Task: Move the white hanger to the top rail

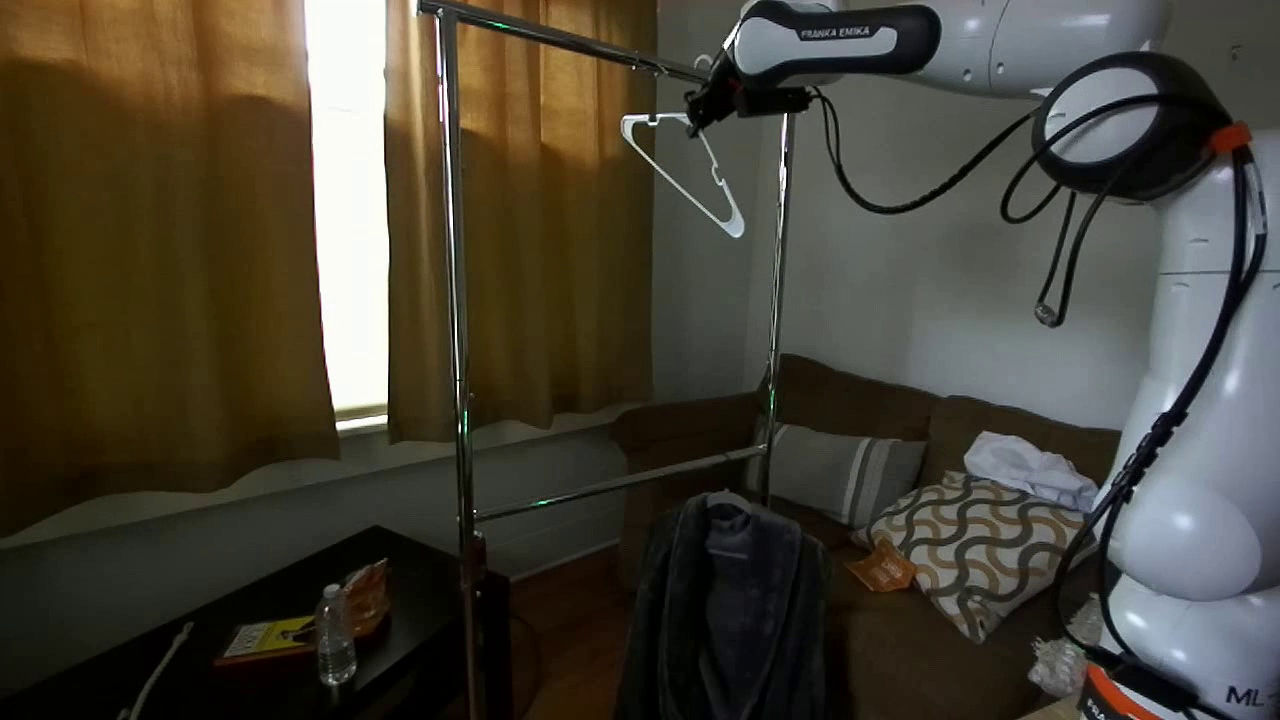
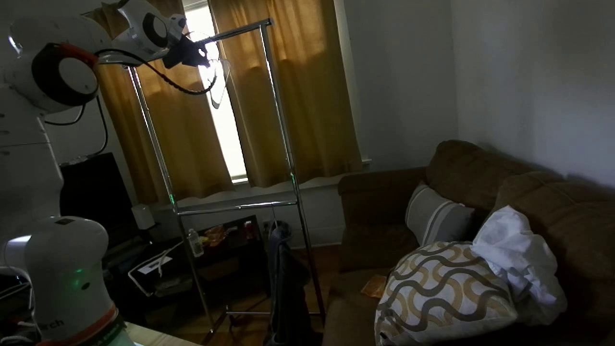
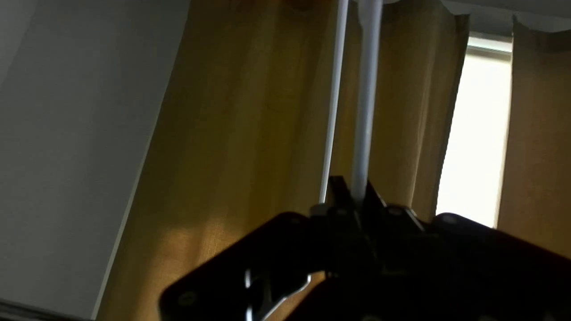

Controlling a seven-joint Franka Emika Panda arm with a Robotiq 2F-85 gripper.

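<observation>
Gripper (image 1: pixel 694 122): you had it clenched on the upper part of the white hanger (image 1: pixel 678 184); in the wrist view a white bar ran straight into its grip.
White hanger: in both exterior views it was up in your gripper's grasp, tilted, its body just below the top rail (image 1: pixel 560 39).
Hook (image 1: pixel 703 58): it rose to about the rail's height, right beside your gripper; you could not tell whether it lay over the metal.
Lower bar (image 1: pixel 620 484): it crossed the rack (image 1: pixel 455 300) well beneath your gripper.
Dark jacket (image 1: pixel 735 620): it hung below that lower bar, well apart from the hanger you held.
Black table (image 1: pixel 400 560): it bore an upright clear bottle (image 1: pixel 336 640).
Brown sofa (image 2: pixel 379 206): you had a patterned pillow (image 2: pixel 442 293) and a crumpled white cloth (image 2: pixel 521 264) touching there.
</observation>
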